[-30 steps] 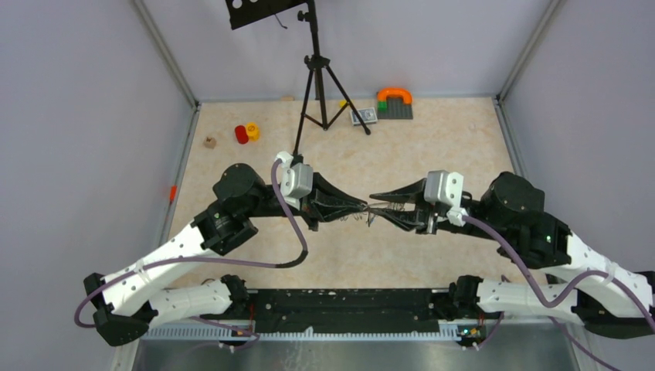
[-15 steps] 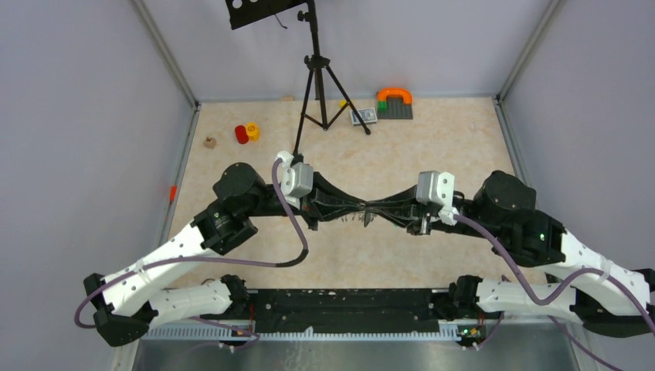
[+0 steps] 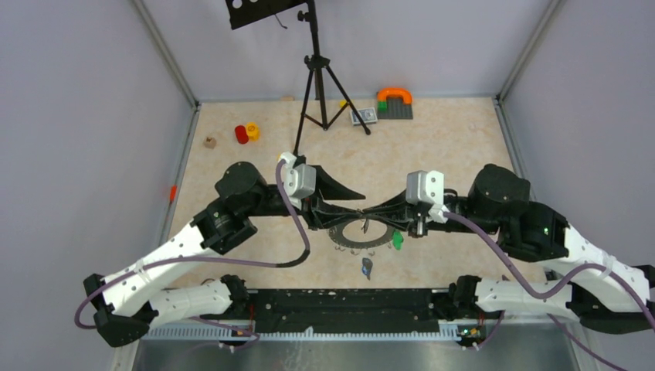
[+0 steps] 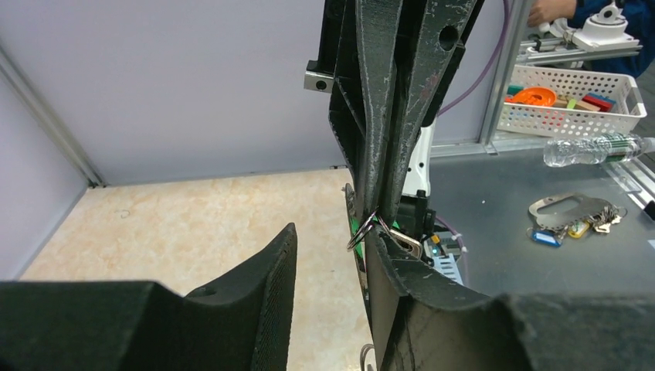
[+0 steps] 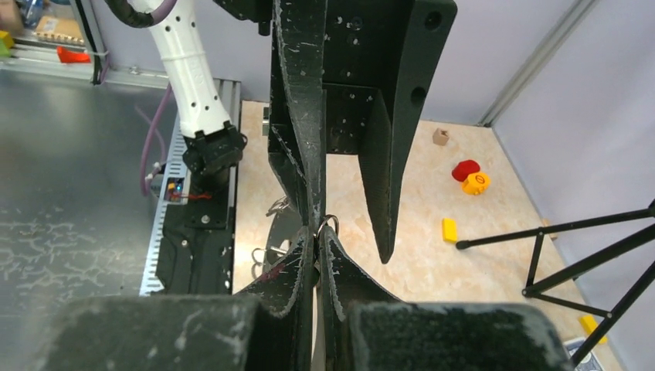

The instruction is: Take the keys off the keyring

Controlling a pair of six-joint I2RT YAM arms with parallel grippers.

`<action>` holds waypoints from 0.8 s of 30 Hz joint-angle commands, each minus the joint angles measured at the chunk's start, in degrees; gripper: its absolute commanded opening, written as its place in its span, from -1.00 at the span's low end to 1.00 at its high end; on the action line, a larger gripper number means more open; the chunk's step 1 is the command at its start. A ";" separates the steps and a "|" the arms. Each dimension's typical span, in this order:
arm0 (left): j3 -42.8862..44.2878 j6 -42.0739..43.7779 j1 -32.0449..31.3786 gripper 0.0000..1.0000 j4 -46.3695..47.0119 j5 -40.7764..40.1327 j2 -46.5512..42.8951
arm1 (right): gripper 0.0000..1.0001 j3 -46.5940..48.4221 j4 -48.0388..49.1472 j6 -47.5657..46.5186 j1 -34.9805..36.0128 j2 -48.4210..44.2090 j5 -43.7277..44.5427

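Looking from the top, the left tool is spread open and the right tool is clenched. The grey keyring is right below them, green key beside it, blue key hanging below it. Left wrist: the right tool pinches a small wire loop. Right wrist: same pinch, tripod off right.

Top external camera high behind the arm bases, looking down on the whole tabletop, left wrist camera close, facing the right gripper, right wrist camera close, facing the left gripper, both sharing the small wire ring.
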 commanded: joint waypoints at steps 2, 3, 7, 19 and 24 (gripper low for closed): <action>3.35 0.82 -0.43 -0.23 0.98 4.37 0.29 | -1.00 2.97 -4.92 -1.28 0.41 2.26 0.31; 3.60 0.82 -0.45 -0.26 0.80 4.75 0.52 | -1.00 3.06 -5.16 -1.28 0.38 2.34 0.29; 4.48 0.82 -0.46 -0.31 -0.34 6.35 1.08 | -1.00 3.28 -6.09 -1.28 0.40 2.97 0.25; 4.20 2.33 -0.40 -1.00 -2.51 -0.51 0.23 | -0.77 -0.30 -1.05 -1.62 0.41 -0.17 5.99; 2.64 2.51 -0.43 -1.00 -2.55 -7.05 -1.03 | -0.33 -5.23 6.45 -1.82 0.39 -4.53 9.10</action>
